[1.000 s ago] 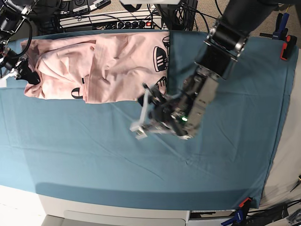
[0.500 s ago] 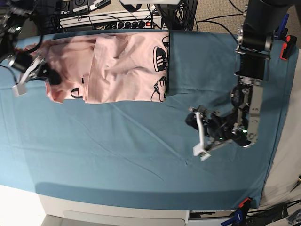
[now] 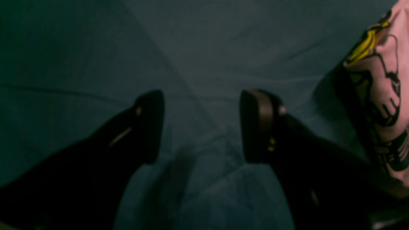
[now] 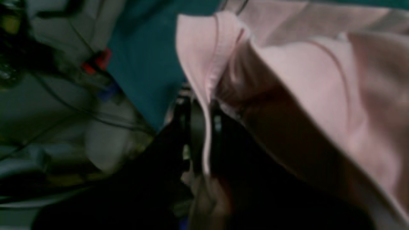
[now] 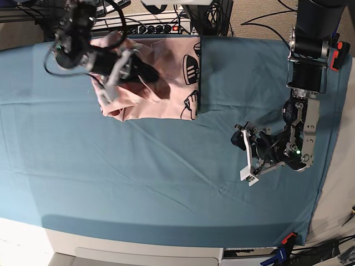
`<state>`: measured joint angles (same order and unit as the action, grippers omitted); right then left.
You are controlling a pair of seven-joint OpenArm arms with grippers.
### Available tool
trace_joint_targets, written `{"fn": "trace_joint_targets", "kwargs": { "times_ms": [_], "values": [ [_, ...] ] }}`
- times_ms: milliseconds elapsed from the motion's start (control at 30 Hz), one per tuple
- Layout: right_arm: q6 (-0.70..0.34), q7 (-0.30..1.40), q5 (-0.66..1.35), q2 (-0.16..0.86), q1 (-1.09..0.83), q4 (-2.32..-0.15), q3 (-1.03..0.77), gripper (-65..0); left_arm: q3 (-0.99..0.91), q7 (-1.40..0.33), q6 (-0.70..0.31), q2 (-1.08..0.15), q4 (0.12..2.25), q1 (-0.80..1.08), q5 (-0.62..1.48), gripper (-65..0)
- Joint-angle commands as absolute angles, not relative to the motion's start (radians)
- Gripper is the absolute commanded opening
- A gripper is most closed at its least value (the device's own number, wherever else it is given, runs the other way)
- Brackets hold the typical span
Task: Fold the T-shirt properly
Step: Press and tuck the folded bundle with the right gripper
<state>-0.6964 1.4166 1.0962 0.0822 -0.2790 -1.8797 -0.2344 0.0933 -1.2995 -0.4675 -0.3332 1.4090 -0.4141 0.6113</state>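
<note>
Nearest you, the front half of the teal table cloth (image 5: 138,183) is bare, wrinkled fabric, and a red-and-blue clamp (image 5: 287,239) bites its front right corner. Toward the right edge, your left gripper (image 5: 247,158) hovers well above the cloth with its jaws standing well apart and only cloth between them; in its wrist view the printed edge of the shirt shows at the far right, clear of the fingers (image 3: 255,124). Along the far edge, left of centre, you find the T-shirt (image 5: 166,83), bunched, black graphics showing on its right side. Your right gripper (image 5: 119,72) is over its left part, jaws pinched together on a ribbed pink hem, and the arm covers part of the fabric. Beyond the far edge lie cables and an electronics box (image 5: 144,25).
</note>
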Motion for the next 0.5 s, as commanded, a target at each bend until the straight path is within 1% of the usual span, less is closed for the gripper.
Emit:
{"fn": "trace_joint_targets", "kwargs": {
  "times_ms": [0,167,333,467],
  "values": [
    [-0.698,1.381,1.101,0.085,-0.260,-1.897,-0.217,-65.0,0.088,-1.285,-0.471,-0.341,1.424,-0.445,0.622,-29.0],
    [-0.698,1.283,0.958,0.064,-0.213,-1.897,-0.158,-65.0,0.088,-1.285,-0.470,-0.341,1.424,-0.445,0.622,-29.0],
    [-0.698,1.238,0.912,0.037,-0.199,-1.897,-0.136,-65.0,0.088,-1.284,-0.471,-0.341,1.424,-0.445,0.629,-29.0],
    [-0.698,1.147,0.814,0.009,-0.199,-1.896,-0.121,-65.0,0.088,-1.284,-0.471,-0.341,1.424,-0.445,0.629,-29.0]
  ]
}}
